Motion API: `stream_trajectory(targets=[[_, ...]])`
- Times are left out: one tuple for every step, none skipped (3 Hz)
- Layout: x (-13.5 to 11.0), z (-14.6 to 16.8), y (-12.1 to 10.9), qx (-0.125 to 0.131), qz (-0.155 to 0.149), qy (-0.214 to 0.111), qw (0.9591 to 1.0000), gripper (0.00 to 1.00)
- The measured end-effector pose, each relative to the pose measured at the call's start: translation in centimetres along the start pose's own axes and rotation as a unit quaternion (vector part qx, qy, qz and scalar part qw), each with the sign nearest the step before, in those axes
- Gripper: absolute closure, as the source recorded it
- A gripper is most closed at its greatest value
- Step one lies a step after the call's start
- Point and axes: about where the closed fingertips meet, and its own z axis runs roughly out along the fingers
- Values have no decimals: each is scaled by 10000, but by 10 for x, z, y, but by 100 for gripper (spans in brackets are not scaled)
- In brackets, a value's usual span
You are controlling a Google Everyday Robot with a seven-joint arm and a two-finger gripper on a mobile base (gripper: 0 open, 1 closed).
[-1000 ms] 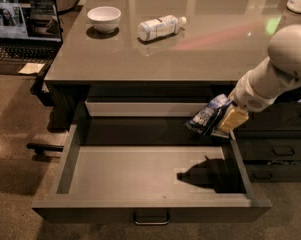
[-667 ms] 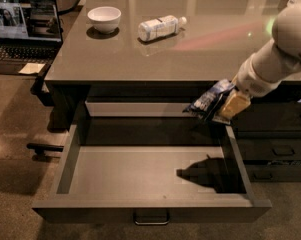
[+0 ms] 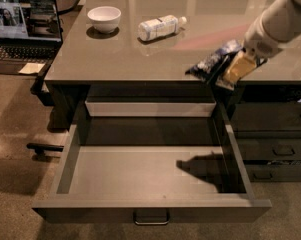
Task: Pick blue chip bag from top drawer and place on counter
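The blue chip bag [image 3: 213,61] is a crinkled dark-blue and white foil bag, held in the air at the front edge of the counter [image 3: 115,54], right of its middle. My gripper [image 3: 229,69] comes in from the upper right on a white arm and is shut on the bag's right end. The top drawer [image 3: 150,176] stands pulled fully out below, its grey floor bare except for the arm's shadow at the right. Its metal pull handle [image 3: 151,217] shows on the front.
A white bowl [image 3: 104,18] and a clear plastic bottle [image 3: 160,27] lying on its side are on the counter's back. A laptop [image 3: 24,25] sits at the left. A white-fronted tray [image 3: 150,108] lies under the counter. Narrow dark drawers [image 3: 275,134] stand at the right.
My gripper has risen with the blue chip bag, from inside the drawer's right rear corner up to the counter's front edge. The shadow on the drawer floor stays at the right.
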Motion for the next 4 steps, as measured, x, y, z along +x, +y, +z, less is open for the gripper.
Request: stream_trajectory(targets=[[-13,0,-24,123,577,-81,9982,100],[-9,4,-37,443,1385,-161,9892,100],[-4,28,-41,664,2256,-365,9713,100],[-6,50,-34,664,3082,-844,9452,100]])
